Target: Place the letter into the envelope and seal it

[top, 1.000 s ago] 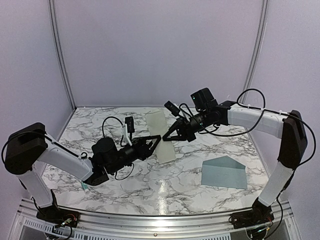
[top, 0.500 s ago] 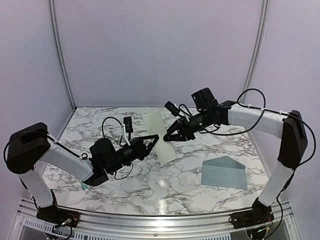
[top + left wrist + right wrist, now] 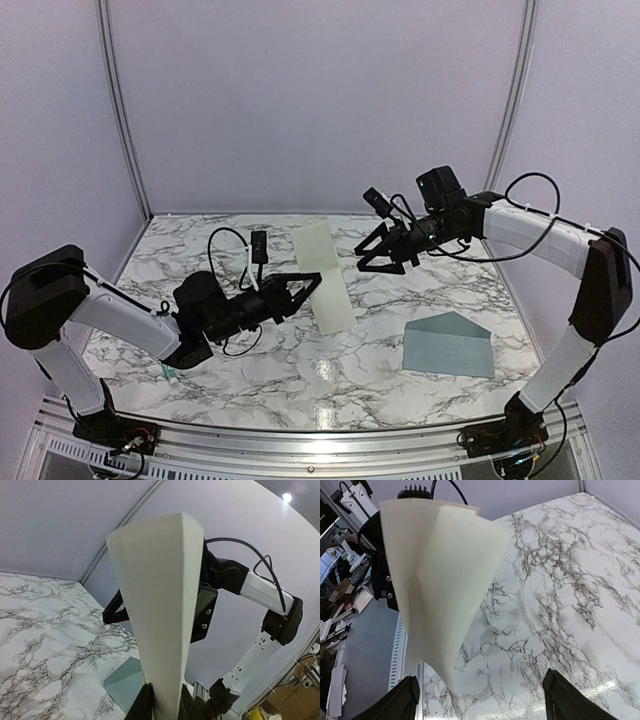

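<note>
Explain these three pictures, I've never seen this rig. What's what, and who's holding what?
Two robot arms are bolted at the near edge of a marble table, and each ends in a two-finger gripper. The wide picture comes from a fixed camera above and behind the arms. The other two come from a camera on each wrist, looking out past that arm's own fingers. The left gripper pinches a folded cream letter and holds it above the table. The right gripper is open and empty, clear of the letter. A blue-grey envelope lies flat on the table on the right side, and neither gripper is touching it.
</note>
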Motion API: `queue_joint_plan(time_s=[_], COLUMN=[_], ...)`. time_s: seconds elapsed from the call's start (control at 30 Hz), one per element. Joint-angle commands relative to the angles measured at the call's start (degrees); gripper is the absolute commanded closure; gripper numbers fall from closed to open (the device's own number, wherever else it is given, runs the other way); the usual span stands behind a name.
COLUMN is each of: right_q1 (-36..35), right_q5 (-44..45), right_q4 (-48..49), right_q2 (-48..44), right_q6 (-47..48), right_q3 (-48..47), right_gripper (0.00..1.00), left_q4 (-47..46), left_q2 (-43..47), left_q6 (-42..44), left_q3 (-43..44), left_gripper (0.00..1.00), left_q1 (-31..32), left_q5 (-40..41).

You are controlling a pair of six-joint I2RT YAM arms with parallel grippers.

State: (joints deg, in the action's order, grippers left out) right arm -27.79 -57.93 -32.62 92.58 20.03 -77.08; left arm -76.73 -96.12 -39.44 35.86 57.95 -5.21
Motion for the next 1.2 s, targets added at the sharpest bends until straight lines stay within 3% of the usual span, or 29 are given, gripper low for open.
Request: queue_joint_plan(time_s=[0.0,0.1,0.4,0.7,0.83,0.93,1.17], right_q1=[-0.3,-0.48,-0.95,-1.15,-0.21,-0.33,-0.41], right_q5=[-7.82,-10.9,-18.56,-23.14,-16.82,-8.8,-7.5], right_q4=[-5.48,-5.1,2.55,3.62,6.23,8.22,10.31], right_q2=[2.76,3.07,2.74,1.2,-0.2,-1.9,-2.92], right_q6=[2.21,1.57,-4.71,-5.35,-8.51,-9.24,-10.7], right_q3=[-3.09,-3.36,0.92,2.11,2.74,3.95,6.0], right_gripper=[0.18,0.18,0.45,0.97,1.0,1.0,1.0], left_q4=[3.89,5.17,10.01,12.42,15.05,15.38,15.63], left_q2=[1.2,0.13,-4.25,-2.21,1.75,3.08,0.09], left_q6=[2.31,2.37,0.26,0.31,3.83,6.42,9.65], left_q3=[3.68,5.93,12.63,10.85,6.04,4.35,6.69], left_gripper=[0.82,0.81,0.64,0.48,0.39,0.39,0.39], left_q1=[-0.39,-0.39,-0.43,-0.91,-0.92,-0.88,-0.99], left_q5=[-7.07,-10.8,-18.97,-13.14,-5.59,-4.52,-5.6])
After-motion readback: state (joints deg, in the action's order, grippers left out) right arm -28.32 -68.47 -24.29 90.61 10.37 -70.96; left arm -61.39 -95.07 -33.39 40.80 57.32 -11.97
